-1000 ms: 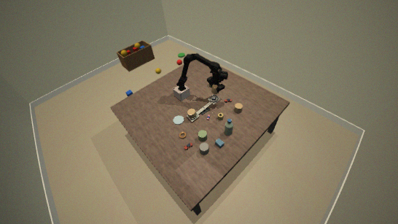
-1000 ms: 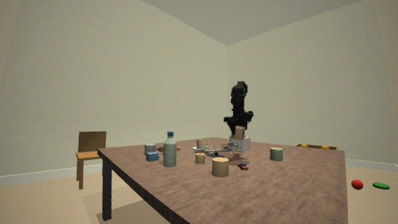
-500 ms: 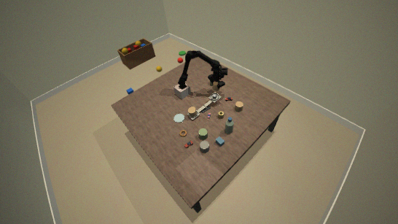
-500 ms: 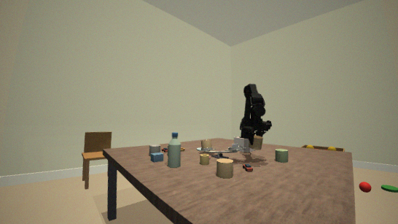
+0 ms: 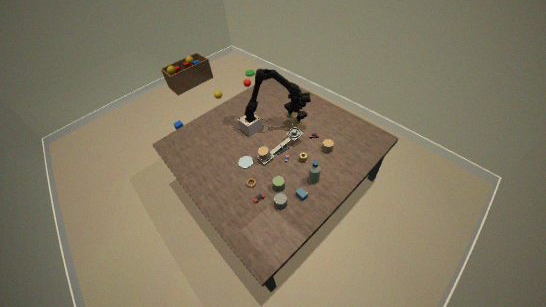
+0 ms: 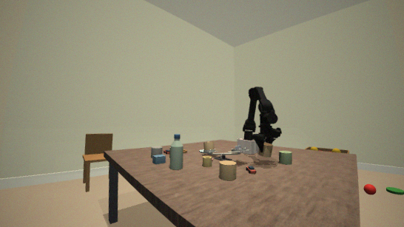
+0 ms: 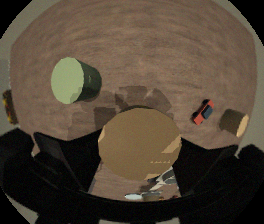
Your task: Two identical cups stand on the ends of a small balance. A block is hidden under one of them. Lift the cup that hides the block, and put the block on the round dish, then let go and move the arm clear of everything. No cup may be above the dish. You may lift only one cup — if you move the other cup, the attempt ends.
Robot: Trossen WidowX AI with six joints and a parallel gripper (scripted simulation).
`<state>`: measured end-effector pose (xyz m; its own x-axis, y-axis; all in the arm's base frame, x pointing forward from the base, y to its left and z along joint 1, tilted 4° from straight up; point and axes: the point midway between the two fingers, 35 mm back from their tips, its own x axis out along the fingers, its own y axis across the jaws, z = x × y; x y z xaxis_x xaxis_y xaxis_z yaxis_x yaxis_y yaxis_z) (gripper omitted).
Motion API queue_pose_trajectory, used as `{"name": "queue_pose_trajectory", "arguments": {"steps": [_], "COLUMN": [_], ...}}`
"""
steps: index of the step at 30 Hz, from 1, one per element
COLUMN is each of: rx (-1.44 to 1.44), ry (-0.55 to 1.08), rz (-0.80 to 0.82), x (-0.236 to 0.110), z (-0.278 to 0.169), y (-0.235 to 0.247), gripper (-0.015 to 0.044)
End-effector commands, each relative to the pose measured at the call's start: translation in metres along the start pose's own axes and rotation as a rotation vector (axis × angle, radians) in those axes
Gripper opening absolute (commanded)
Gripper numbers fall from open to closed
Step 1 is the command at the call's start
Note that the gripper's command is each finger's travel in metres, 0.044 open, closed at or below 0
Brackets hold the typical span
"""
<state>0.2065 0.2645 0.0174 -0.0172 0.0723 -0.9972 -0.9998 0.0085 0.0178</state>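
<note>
My gripper (image 5: pixel 296 113) (image 6: pixel 267 145) is shut on a tan cup (image 7: pixel 137 141) (image 6: pixel 267 150). It holds the cup low over the table, beyond the far end of the balance (image 5: pixel 280 146). The second tan cup (image 5: pixel 263 153) (image 6: pixel 209 146) stands on the near end of the balance. The far end pad (image 5: pixel 294 133) is uncovered and a small grey shape shows on it; I cannot tell whether it is the block. The pale round dish (image 5: pixel 245 162) lies on the table left of the balance. In the wrist view the cup fills the middle and hides what is under it.
On the table are a green cup (image 5: pixel 278 183) (image 6: pixel 285 157) (image 7: pixel 72 80), a grey cup (image 5: pixel 280 201), a tan cylinder (image 5: pixel 327 145) (image 6: pixel 227 170), a bottle (image 5: pixel 314 172) (image 6: pixel 176 152), a blue block (image 5: pixel 301 193), rings and toy cars (image 5: pixel 313 135) (image 7: pixel 203 111). The arm's base (image 5: pixel 249 125) stands near the table's back edge.
</note>
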Motion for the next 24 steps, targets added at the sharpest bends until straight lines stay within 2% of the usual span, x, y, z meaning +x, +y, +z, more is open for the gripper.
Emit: {"name": "queue_pose_trajectory", "arguments": {"steps": [1, 22, 24], "rx": [0.004, 0.004, -0.001], "ry": [0.009, 0.009, 0.008], "rz": [0.012, 0.012, 0.007], "x": [0.022, 0.051, 0.044], "z": [-0.002, -0.003, -0.002], "y": [0.005, 0.005, 0.004], "gripper": [0.0, 0.0, 0.0053]}}
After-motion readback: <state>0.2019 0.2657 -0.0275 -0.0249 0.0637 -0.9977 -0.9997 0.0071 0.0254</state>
